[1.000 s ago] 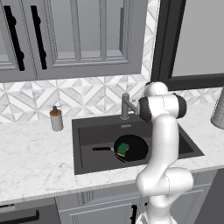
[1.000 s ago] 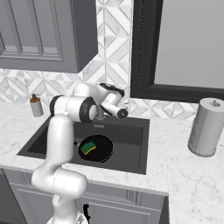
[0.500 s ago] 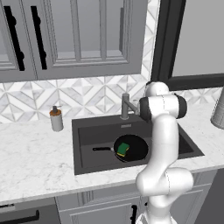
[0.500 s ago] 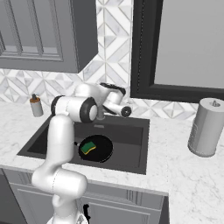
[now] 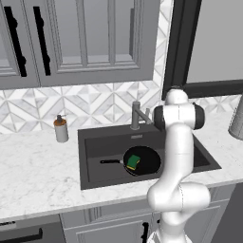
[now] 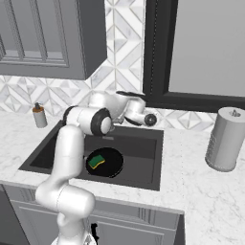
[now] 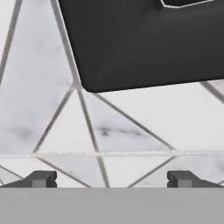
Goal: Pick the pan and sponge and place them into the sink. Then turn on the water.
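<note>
The black pan [image 5: 142, 160] [image 6: 106, 161] lies in the dark sink [image 5: 95, 147] [image 6: 143, 158], its thin handle pointing left. Inside the pan rests the green-and-yellow sponge [image 5: 133, 162] [image 6: 96, 161]. The grey faucet [image 5: 136, 115] stands at the sink's back edge, and no water runs from it. My gripper [image 7: 111, 179] is open, its fingertips [image 7: 41, 178] far apart with nothing between them. It faces the tiled backsplash and the dark window frame [image 7: 144, 39] from close by. My wrist [image 6: 139, 115] reaches to the right above the back of the sink.
A brown-topped soap dispenser [image 5: 60, 129] [image 6: 39, 116] stands on the white marble counter left of the sink. A grey paper towel roll [image 6: 225, 139] [image 5: 237, 118] stands to the right. Grey cabinets hang above at the left.
My hand has swung a little further right along the backsplash. Pan and sponge have stayed put in the sink.
</note>
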Controlling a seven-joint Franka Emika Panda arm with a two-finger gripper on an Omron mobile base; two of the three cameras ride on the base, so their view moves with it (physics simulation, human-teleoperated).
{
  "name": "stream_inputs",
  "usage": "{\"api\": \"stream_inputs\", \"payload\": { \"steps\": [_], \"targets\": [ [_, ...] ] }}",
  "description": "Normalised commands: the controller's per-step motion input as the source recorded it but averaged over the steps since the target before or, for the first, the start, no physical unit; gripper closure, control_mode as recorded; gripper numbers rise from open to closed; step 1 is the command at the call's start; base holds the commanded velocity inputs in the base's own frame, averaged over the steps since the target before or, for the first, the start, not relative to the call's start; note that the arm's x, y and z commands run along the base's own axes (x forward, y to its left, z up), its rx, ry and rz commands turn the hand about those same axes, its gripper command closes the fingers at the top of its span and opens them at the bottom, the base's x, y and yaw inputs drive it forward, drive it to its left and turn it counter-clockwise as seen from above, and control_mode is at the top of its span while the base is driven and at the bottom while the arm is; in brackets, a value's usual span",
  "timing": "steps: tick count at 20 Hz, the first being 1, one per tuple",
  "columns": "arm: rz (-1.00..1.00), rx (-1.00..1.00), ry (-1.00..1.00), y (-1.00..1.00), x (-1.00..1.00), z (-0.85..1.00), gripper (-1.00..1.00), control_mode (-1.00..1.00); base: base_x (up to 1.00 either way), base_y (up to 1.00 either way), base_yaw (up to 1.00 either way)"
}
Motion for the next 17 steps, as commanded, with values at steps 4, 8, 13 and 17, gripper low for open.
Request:
{"api": "stream_inputs", "payload": {
  "steps": [4, 8, 13, 17],
  "targets": [
    [-0.11, -0.20, 0.01, 0.06, -0.69, 0.19, -1.00, -1.00, 0.00, 0.00, 0.00],
    [-0.08, -0.22, 0.00, 0.30, -1.00, 0.02, -1.00, -1.00, 0.00, 0.00, 0.00],
    [-0.03, -0.12, -0.01, 0.10, -1.00, 0.02, -1.00, -1.00, 0.00, 0.00, 0.00],
    [-0.04, -0.01, -0.07, -0.04, -1.00, 0.41, -1.00, -1.00, 0.00, 0.00, 0.00]
  ]
}}
